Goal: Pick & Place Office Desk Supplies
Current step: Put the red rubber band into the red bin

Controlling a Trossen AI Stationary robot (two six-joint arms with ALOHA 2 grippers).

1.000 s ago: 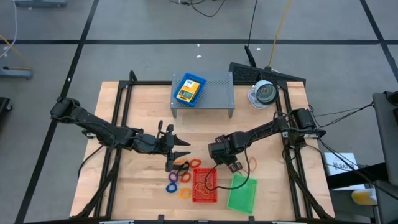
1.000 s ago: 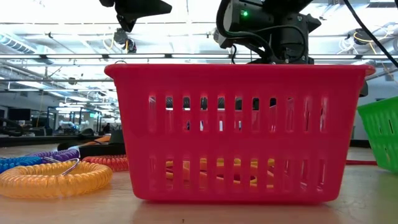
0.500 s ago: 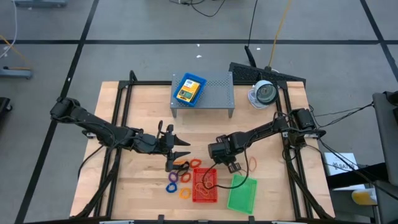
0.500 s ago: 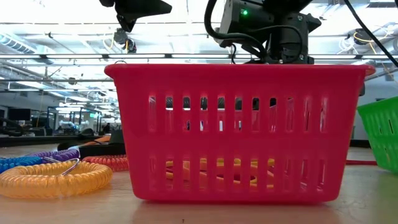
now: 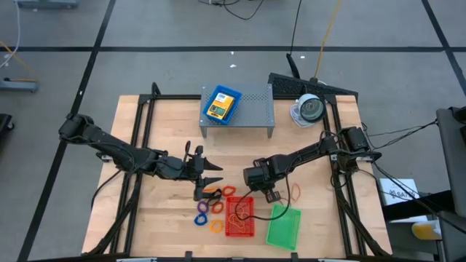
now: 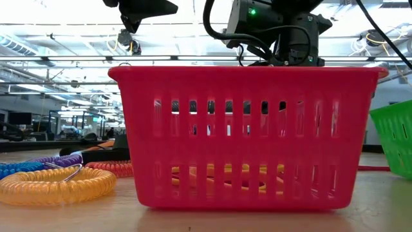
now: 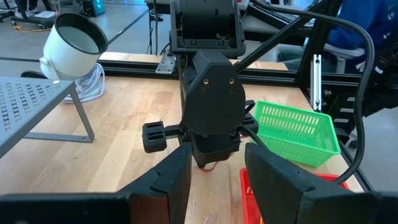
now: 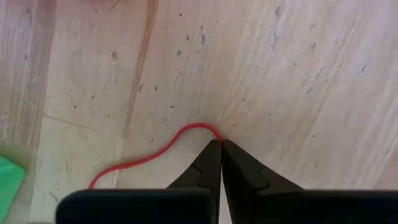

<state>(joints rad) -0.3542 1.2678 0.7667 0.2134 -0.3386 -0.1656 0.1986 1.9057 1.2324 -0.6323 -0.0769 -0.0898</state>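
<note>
My right gripper [image 8: 219, 144] points down at the wood just beyond the red mesh tray [image 5: 240, 216] and is shut on a thin red rubber band [image 8: 149, 155] that lies on the table. My left gripper [image 7: 215, 167] stands open with nothing between its fingers, left of the right one [image 5: 268, 192], by the coloured rings [image 5: 209, 211]. A green mesh tray [image 5: 283, 226] lies right of the red one. A yellow-and-blue crayon box [image 5: 222, 104] rests on the grey shelf [image 5: 251, 109]. In the low view the red tray [image 6: 244, 135] hides my right gripper's fingers. My right gripper pinches the rubber band at the top of its bend [image 8: 208, 129], only at the free ends of its two fingers. The fingers come from above, pointing down at the table. The rest of the band trails away slack on the wood [image 8: 106, 177].
A round white-and-grey device [image 5: 309, 109] stands at the far right by the shelf. An orange ring [image 6: 55, 183] and others lie left of the red tray, in which another band [image 5: 242, 211] shows. Bare wood lies on the table's left part [image 5: 167, 131].
My right gripper's wrist has edged a little toward the table's left edge, staying low behind the red tray.
</note>
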